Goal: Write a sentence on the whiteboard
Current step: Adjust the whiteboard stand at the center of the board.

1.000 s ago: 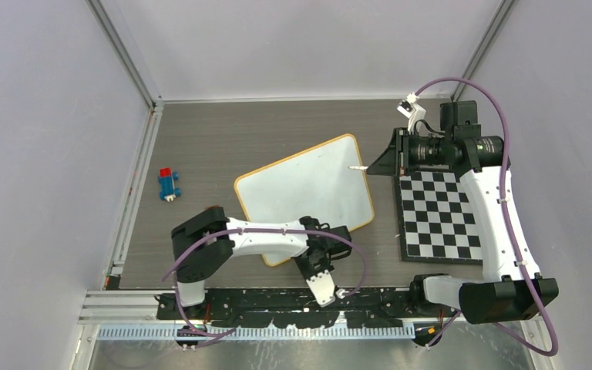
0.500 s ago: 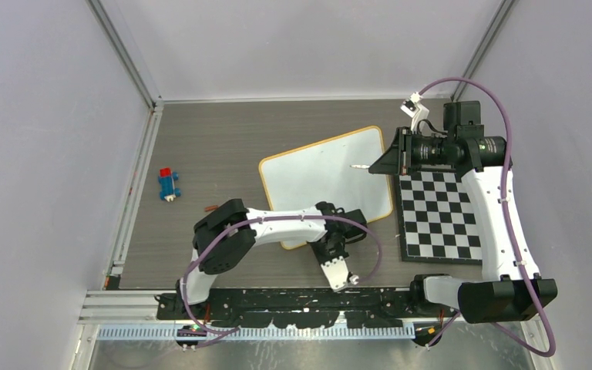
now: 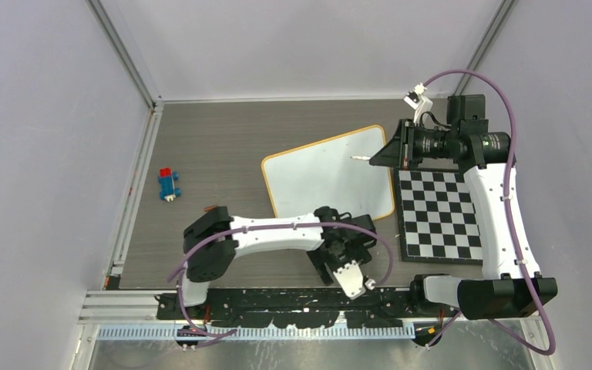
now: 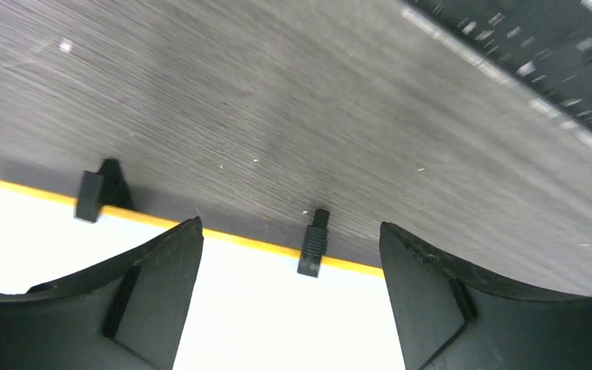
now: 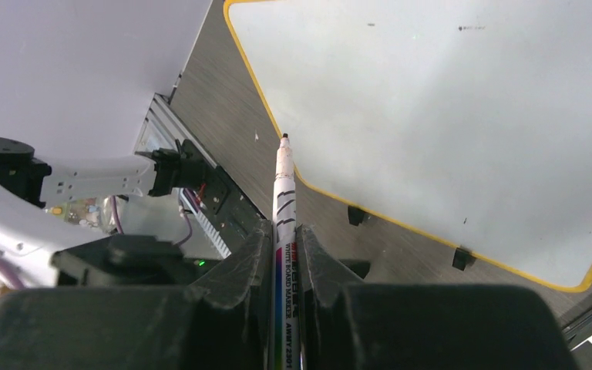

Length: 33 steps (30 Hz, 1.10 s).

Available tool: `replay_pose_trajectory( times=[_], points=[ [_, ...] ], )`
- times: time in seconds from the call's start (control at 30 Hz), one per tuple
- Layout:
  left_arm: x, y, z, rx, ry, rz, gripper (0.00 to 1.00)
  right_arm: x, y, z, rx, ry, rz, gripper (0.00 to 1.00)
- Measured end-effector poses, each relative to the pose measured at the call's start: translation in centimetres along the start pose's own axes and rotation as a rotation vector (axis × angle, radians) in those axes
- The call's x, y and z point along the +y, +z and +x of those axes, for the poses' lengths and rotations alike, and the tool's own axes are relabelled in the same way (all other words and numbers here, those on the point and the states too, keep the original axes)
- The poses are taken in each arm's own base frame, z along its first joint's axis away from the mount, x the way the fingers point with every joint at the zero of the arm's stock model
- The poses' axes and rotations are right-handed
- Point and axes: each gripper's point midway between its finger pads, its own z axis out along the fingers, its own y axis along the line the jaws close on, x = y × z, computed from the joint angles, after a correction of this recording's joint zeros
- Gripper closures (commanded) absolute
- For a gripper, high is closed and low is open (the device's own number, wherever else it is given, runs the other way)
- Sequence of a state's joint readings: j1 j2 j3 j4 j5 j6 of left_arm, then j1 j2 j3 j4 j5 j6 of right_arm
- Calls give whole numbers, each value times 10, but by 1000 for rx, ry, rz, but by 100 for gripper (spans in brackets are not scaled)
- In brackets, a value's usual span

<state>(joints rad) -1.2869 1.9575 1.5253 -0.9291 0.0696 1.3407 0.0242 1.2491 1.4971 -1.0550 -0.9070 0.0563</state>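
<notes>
Far left on the dark wood-grain table (image 3: 223,154): a small blue and red toy car (image 3: 169,185), well apart from everything else.

Mid-table, right of centre: the whiteboard (image 3: 327,173), lying flat and turned at a slant. Thin orange-yellow rim, plain white face with only a few tiny dark specks. Two small black feet (image 4: 92,193) along the near edge, seen from the left wrist.

At that near edge: the left gripper (image 3: 347,266), with jaws spread wide and clamped on nothing. Black fingers (image 4: 158,285) to either side over the board's rim, one foot in the gap between them. Cannot tell whether touching the board.

Over the board's far right part: the bare tip of a whiteboard marker (image 3: 361,158), pointing left. Tip well above the surface, not on it.

Further right: the right gripper (image 3: 385,154), closed tight on the marker's barrel (image 5: 285,254), as seen from the right wrist.

Rightmost: the black-and-white checkered mat (image 3: 439,216), its left edge just beside the board's right rim.

Against a second ago: board carried to the right and turned, from a clear gap to close against the mat. Left jaws gone from pinched together to wide apart. Left arm stretched further right. Marker grip unchanged, toy car unmoved.
</notes>
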Motion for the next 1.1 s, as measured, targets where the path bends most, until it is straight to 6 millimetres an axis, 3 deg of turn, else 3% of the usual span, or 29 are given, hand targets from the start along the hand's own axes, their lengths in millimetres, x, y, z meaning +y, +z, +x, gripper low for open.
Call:
replay_pose_trajectory(
  times=[0.23, 0.3, 0.47, 0.53, 0.7, 0.77, 0.97, 1.1],
  points=[
    [-17, -65, -50, -119, -167, -74, 6, 3, -2, -16, -40, -17, 12, 100],
    [-23, -83, -52, -143, -264, -87, 1, 2, -2, -16, -40, -10, 18, 100],
    [-43, -135, -44, -235, -565, -134, 0, -3, 1, -18, -36, 10, 34, 100],
    [-44, -161, -26, -317, -736, -162, 0, -5, 4, -18, -28, 13, 39, 100],
    [-36, -230, 93, -412, -1253, -411, 0, -3, 21, -17, 22, -5, 48, 100],
    [-44, -247, 122, -436, -1397, -472, 0, 2, 34, -13, 62, -39, 52, 100],
    [-85, -287, 165, -623, -1725, -613, 0, 17, 63, 5, 166, -153, 58, 100],
    [-114, -293, 189, -673, -1902, -684, 0, 25, 77, 19, 219, -214, 62, 100]
  ],
)
